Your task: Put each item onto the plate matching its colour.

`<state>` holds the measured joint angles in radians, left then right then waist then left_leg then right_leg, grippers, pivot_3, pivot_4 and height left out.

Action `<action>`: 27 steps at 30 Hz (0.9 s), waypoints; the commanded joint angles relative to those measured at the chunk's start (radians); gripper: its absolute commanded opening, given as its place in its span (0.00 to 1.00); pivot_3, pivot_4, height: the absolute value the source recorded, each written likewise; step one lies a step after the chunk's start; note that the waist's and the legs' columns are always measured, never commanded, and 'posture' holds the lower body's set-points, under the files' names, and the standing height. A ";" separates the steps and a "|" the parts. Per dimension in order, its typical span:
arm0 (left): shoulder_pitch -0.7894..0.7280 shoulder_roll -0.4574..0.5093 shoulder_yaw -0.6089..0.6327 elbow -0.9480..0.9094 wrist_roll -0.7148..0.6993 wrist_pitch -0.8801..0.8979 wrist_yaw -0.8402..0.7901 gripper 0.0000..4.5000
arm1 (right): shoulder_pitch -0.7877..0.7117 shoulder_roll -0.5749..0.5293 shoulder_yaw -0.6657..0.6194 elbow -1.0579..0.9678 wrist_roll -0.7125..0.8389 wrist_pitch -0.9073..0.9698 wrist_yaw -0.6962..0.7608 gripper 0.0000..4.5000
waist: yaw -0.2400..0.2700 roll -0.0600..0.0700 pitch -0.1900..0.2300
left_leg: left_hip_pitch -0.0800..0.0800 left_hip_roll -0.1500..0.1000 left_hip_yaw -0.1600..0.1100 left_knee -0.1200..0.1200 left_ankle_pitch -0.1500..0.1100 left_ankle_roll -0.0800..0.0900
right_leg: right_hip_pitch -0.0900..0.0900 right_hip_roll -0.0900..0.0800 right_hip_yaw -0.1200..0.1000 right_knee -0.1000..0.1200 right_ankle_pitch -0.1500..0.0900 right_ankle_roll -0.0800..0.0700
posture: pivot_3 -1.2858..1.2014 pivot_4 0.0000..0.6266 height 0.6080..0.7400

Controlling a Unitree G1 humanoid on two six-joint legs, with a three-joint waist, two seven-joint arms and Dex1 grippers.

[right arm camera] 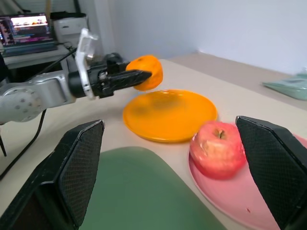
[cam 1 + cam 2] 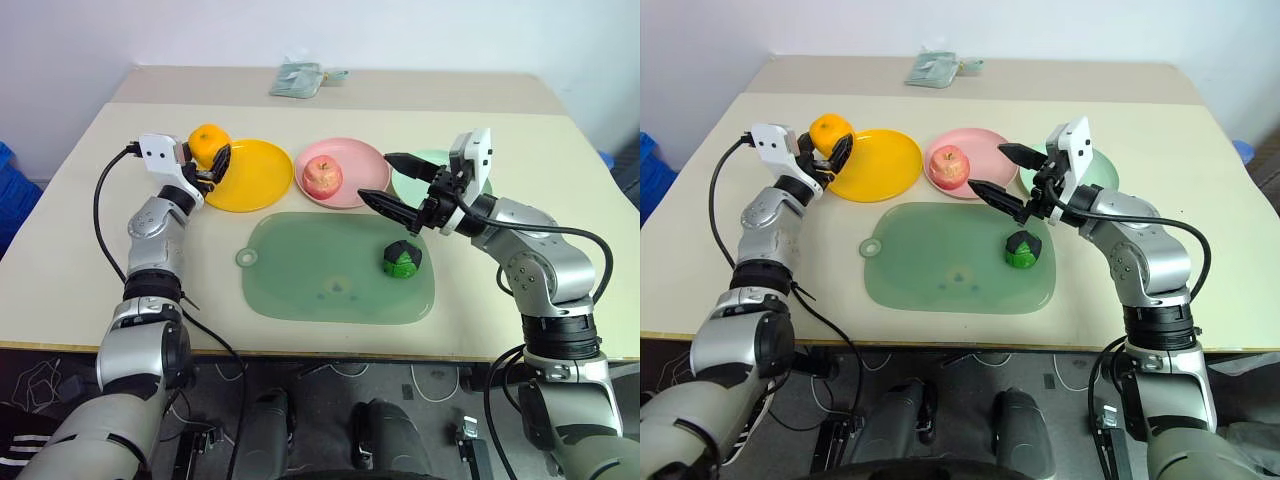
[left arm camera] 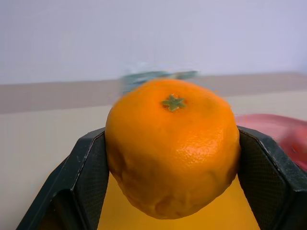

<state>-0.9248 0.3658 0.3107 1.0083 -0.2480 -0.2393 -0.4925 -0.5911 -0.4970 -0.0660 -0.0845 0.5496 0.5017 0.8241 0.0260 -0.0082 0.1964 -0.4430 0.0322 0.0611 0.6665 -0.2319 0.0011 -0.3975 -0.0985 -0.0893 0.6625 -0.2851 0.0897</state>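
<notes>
Left gripper: the left gripper is squeezing the round orange toy mandarin between its two black fingers, closed tight on both sides of it. You can see the little green stem on top in the left wrist view, so it's sitting upright in the grip.

Mandarin spot: it's hanging in the air over the far left edge of the round yellow-orange plastic plate, not touching it as far as I can tell.

Right gripper: the right gripper is hovering with its fingers spread wide and nothing between them. It's sitting between the pink plate and the mint one, above the back edge of the mat, pointing left toward the apple.

Apple: the red-pink toy apple is sitting upright on the round pink plastic plate, toward its left side.

Green piece: the small dark-and-bright-green round toy piece is resting on the large translucent green cutting mat, near its right end, just below the right gripper.

Mint plate: the pale mint green round plate is lying right of the pink one, partly hidden behind the right gripper and wrist.

Plates row: the three are lining up side by side along the far edge of the mat, yellow-orange, pink, mint from left to right.

Extra: a folded greenish cloth is lying at the far end of the beige table.
</notes>
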 commanded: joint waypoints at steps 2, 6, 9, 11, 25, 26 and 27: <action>-0.050 -0.006 0.013 0.113 0.009 -0.064 0.060 0.72 | -0.020 -0.012 -0.007 -0.015 -0.004 -0.015 0.015 1.00 | -0.004 0.000 0.000 | 0.000 0.000 0.001 0.000 0.000 0.000 | 0.000 0.000 0.000 0.000 0.000 0.000 | 0.52 0.24 1.00; -0.063 -0.005 0.023 0.154 -0.002 -0.084 0.063 0.72 | -0.001 -0.020 -0.015 -0.030 -0.008 -0.011 0.005 1.00 | -0.017 0.000 0.000 | 0.000 0.000 0.001 0.000 0.000 0.000 | -0.001 0.000 0.000 0.001 0.000 0.000 | 0.52 0.24 1.00; -0.070 -0.004 0.017 0.172 -0.001 -0.065 0.047 1.00 | 0.011 -0.024 -0.018 -0.044 -0.006 -0.007 0.001 1.00 | -0.017 0.000 0.000 | 0.000 0.000 0.001 0.000 0.000 0.000 | -0.001 0.000 0.000 0.001 0.000 0.000 | 0.52 0.24 1.00; -0.077 -0.014 0.018 0.167 -0.012 -0.036 0.006 1.00 | 0.016 -0.027 -0.018 -0.049 -0.008 -0.007 -0.001 1.00 | -0.017 0.000 0.000 | 0.000 0.000 0.001 0.000 0.000 0.000 | -0.001 0.000 0.000 0.001 0.000 0.000 | 0.52 0.24 1.00; 0.385 0.253 -0.200 -0.818 -0.276 0.468 -0.792 1.00 | 0.122 -0.205 0.126 -0.030 -0.144 -0.010 0.144 1.00 | -0.049 0.000 0.000 | 0.001 0.003 0.004 -0.002 0.001 -0.001 | -0.004 0.001 0.005 0.001 0.000 0.000 | 0.52 0.24 1.00; 0.413 0.272 -0.200 -0.869 -0.279 0.472 -0.795 1.00 | 0.125 -0.208 0.132 -0.020 -0.157 -0.022 0.146 1.00 | -0.045 0.000 0.000 | 0.001 0.003 0.003 -0.003 0.000 -0.001 | -0.004 0.001 0.006 0.002 0.000 0.000 | 0.52 0.24 1.00; 0.438 0.287 -0.196 -0.910 -0.284 0.476 -0.798 1.00 | 0.127 -0.210 0.139 -0.009 -0.173 -0.036 0.150 1.00 | -0.040 0.000 0.000 | 0.002 0.003 0.002 -0.003 0.000 -0.001 | -0.004 0.001 0.006 0.002 0.000 0.000 | 0.52 0.24 1.00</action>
<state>-0.4954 0.6302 0.1060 0.2080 -0.4939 0.2175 -1.2701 -0.4579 -0.7025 0.0630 -0.0853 0.3968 0.5069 0.9619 -0.0142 -0.0078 0.1967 -0.4413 0.0357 0.0631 0.6641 -0.2317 0.0004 -0.4012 -0.0974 -0.0835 0.6644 -0.2849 0.0886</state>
